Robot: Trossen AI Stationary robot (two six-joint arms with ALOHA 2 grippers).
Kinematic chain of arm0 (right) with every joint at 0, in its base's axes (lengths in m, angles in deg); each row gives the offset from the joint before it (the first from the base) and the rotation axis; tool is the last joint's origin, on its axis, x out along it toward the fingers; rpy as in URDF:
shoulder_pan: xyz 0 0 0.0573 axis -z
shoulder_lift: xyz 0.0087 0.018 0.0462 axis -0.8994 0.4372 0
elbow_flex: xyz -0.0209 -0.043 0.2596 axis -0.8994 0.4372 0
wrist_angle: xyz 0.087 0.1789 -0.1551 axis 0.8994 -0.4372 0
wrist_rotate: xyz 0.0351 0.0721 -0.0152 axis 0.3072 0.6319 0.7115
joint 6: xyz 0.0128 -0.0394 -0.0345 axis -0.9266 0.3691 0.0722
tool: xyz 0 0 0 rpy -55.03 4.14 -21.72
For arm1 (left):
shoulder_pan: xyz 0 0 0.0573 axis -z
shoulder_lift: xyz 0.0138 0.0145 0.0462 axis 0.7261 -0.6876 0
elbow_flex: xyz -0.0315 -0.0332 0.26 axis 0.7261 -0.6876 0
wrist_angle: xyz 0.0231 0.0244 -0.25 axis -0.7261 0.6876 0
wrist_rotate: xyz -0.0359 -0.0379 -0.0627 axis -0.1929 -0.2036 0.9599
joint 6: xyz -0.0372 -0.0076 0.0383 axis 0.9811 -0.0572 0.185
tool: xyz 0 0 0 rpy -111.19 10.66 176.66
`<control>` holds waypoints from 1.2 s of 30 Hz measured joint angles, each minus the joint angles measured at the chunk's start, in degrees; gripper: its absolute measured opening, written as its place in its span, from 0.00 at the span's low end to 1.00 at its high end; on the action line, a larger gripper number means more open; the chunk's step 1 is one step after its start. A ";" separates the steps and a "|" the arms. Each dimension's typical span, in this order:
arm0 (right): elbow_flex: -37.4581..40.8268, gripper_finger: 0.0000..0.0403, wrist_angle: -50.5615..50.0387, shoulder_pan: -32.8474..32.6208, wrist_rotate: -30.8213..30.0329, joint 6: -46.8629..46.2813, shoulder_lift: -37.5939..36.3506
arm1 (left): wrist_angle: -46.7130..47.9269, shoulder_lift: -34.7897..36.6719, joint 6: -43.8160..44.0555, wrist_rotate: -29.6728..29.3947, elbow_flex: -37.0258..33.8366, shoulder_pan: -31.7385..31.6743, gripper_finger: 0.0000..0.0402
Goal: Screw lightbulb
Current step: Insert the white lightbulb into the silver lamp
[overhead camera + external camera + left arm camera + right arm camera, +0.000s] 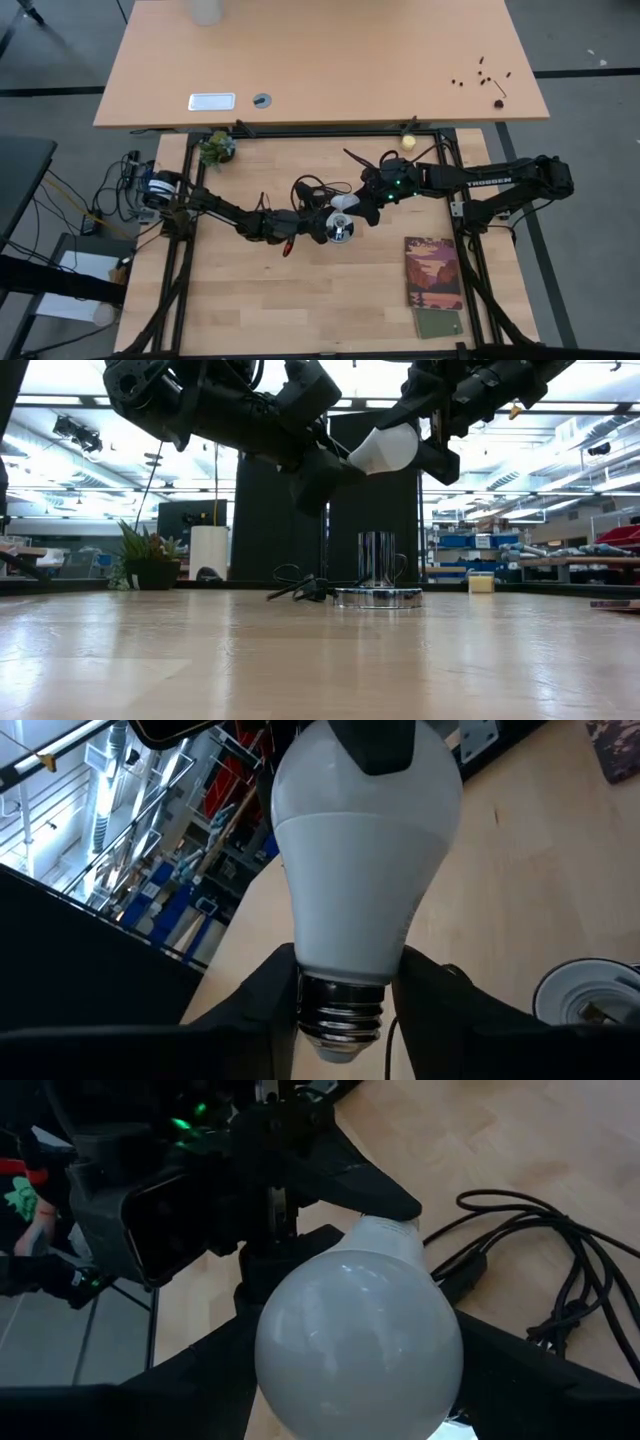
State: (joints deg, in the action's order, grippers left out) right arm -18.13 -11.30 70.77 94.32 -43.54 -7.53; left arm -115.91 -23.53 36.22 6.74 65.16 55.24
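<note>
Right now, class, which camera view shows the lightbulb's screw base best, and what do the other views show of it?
The left wrist view: the lightbulb fills the picture, its threaded base between the left gripper fingers. The right wrist view shows the rounded glass end and part of the white body behind it, the low view a white bulb above the table, the high view a small white shape.

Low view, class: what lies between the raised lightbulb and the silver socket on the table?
Nothing: in the low view the lightbulb hangs above the silver socket with only open air between.
</note>
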 joint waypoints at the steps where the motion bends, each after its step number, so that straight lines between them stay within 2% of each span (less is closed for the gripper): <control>1: 0.00 0.72 0.00 0.00 0.00 0.06 0.00 | -0.01 0.00 0.05 0.00 0.00 0.01 0.35; 8: 0.00 0.79 0.39 -0.02 -1.47 3.65 -0.83 | -1.21 0.02 0.62 -0.53 0.00 0.90 0.35; 14: -0.07 0.80 1.60 -1.41 -3.28 6.81 -1.44 | -3.82 0.02 0.75 -1.57 0.00 1.45 0.35; 19: -0.04 0.80 1.62 -3.45 -9.25 13.03 -3.37 | -3.82 0.08 5.06 -1.23 0.00 1.52 0.35; 28: -0.04 0.83 0.47 -4.13 -8.96 21.14 -8.45 | -2.84 0.09 11.90 -1.06 0.00 1.57 0.35; 32: -0.04 0.87 0.19 -5.44 -8.92 26.89 -9.97 | -2.85 0.09 17.96 1.63 0.00 1.55 0.35; 34: -1.07 0.88 -2.42 -6.54 -9.45 30.50 -10.19 | -2.70 0.09 20.86 3.48 0.00 1.55 0.35; 36: -3.54 0.88 -8.31 -8.31 -13.19 34.75 -9.91 | -2.70 0.09 23.41 5.40 0.01 1.55 0.35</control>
State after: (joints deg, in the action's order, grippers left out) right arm -21.67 -19.61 62.46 81.12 -8.79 -17.44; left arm -118.61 -23.44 59.63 12.14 65.16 56.80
